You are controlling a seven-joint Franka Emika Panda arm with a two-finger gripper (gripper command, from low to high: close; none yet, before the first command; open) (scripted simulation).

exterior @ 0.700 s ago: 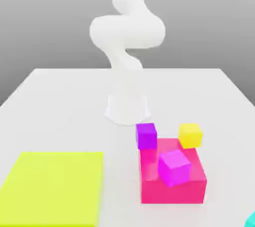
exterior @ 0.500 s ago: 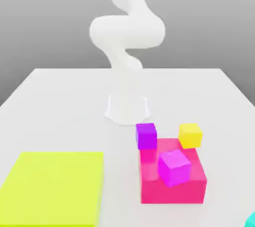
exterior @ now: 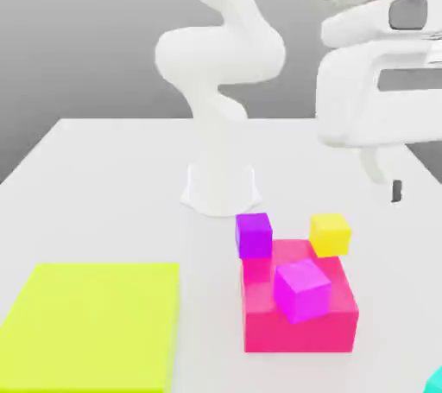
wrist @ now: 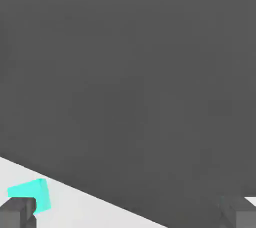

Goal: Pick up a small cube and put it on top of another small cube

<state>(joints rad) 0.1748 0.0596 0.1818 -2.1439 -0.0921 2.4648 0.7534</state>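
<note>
Gripper [wrist: 128, 214]: two dark grey fingers [wrist: 18, 213] spread to their widest, nothing between them, nothing held. In the exterior view the white hand hangs high at the exterior view's right, above the table [exterior: 112, 175], with one dark fingertip [exterior: 396, 191] pointing down, clear of every block. Turquoise cube [wrist: 31, 195]: lies on the white surface just beside one finger as the hand camera sees it, not between the two; in the exterior view a sliver of it [exterior: 435, 379] shows at the lower corner on the exterior view's right, well apart from the other blocks. Violet cube [exterior: 254, 235]: stands on the far edge of the hot-pink block [exterior: 298, 322]. Magenta cube [exterior: 302, 290]: sits tilted on top of the hot-pink block. Yellow cube [exterior: 330, 234]: at the block's far corner on the exterior view's right. Lime-yellow slab [exterior: 91, 326]: flat, at the exterior view's left. Arm base [exterior: 220, 186]: white, behind the blocks.
</note>
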